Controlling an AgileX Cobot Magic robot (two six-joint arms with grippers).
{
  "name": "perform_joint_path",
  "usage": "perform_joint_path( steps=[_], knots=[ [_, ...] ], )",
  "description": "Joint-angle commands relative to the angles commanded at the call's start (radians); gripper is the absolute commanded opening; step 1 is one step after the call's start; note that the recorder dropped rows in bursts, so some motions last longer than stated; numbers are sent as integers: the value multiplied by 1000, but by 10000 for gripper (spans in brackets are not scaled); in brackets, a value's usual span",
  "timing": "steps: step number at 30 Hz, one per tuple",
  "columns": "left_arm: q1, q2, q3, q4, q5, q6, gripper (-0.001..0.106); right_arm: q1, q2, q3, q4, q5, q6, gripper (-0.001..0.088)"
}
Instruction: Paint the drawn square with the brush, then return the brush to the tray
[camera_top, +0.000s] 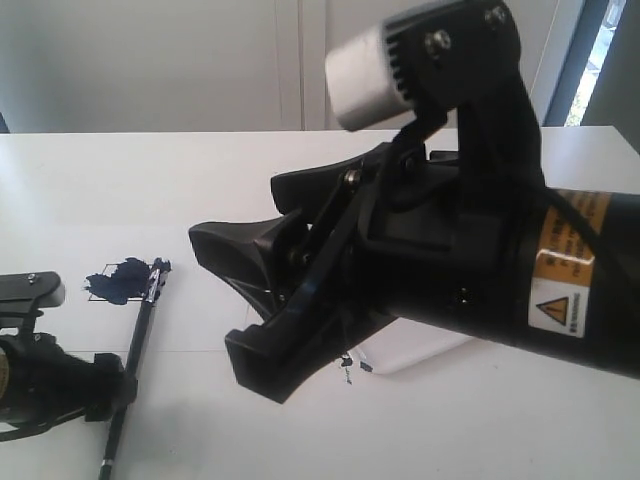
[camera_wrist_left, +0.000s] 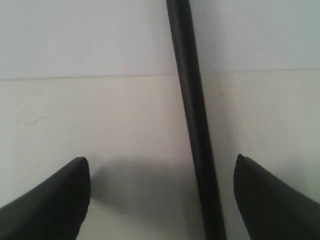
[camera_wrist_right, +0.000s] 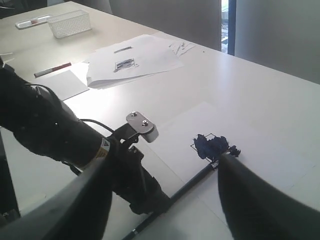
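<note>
- Exterior view: we see the brush (camera_top: 140, 340) lying on the table (camera_top: 90, 180), with its bristle tip just beside the square (camera_top: 118, 282) and its handle running toward the near edge.
- We see the square on white paper (camera_wrist_right: 260, 125). A dark blue blotch covers much of it, and thin pen lines show at its edges.
- Left claw (camera_wrist_left: 161, 159) is released. In the left wrist view its two fingers stand wide apart with the black handle between them, nearer one finger and touching neither.
- Right claw (camera_top: 228, 300) is released too, with its jaws spread and nothing between them. It hangs large in the foreground, above the table and right of the brush.
- We can make out only a glossy white corner of the tray (camera_top: 420, 352) under the right claw; the rest is hidden. The brush lies well apart from it.
- Right wrist view shows, farther along the table, a stack of sheets (camera_wrist_right: 135, 62), a marker (camera_wrist_right: 52, 69) and a mesh basket (camera_wrist_right: 70, 22).
</note>
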Motion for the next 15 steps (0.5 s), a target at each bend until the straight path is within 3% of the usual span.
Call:
perform_joint_path(
  steps=[4,5,7,10,12,15],
  knots=[
    [-42,97,-15,0,67,-2,790,0,0,0,0,0,0,580],
    [-47,122,-16,0,70,-7,742,0,0,0,0,0,0,580],
    [-47,174,-16,0,72,-30,540,0,0,0,0,0,0,580],
    [-47,223,-16,0,76,-46,99,0,0,0,0,0,0,571],
    [-47,223,-16,0,91,-50,1,0,0,0,0,0,0,560],
    [-47,223,-16,0,91,-87,0,0,0,0,0,0,0,553]
  ],
)
